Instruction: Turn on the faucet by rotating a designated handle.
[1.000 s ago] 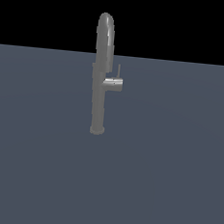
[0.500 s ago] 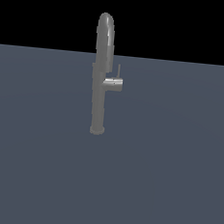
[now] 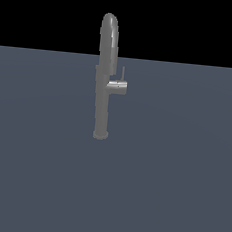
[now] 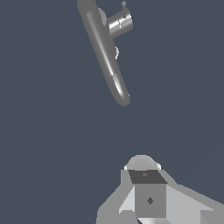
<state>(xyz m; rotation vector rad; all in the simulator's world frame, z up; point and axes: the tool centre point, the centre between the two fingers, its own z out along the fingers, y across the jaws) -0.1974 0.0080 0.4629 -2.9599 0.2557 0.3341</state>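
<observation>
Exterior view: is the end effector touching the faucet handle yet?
No. The handle sticks out from the faucet toward the exterior view's right with nothing on it, and no end effector appears in that view.

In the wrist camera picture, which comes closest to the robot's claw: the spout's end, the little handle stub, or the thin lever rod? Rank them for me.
Judged from the gripper in the wrist view:
1. The faucet, its spout tip ending nearest the gripper.
2. The handle stub, sticking sideways off the column, farther.
3. Its thin lever rod, at the stub's far end; barely beyond, nearly tied.

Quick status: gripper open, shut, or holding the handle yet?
Gripper: in the wrist view only, its fingers not clearly shown, so open or shut cannot be told. It holds nothing; the handle and faucet sit well apart from it.
</observation>
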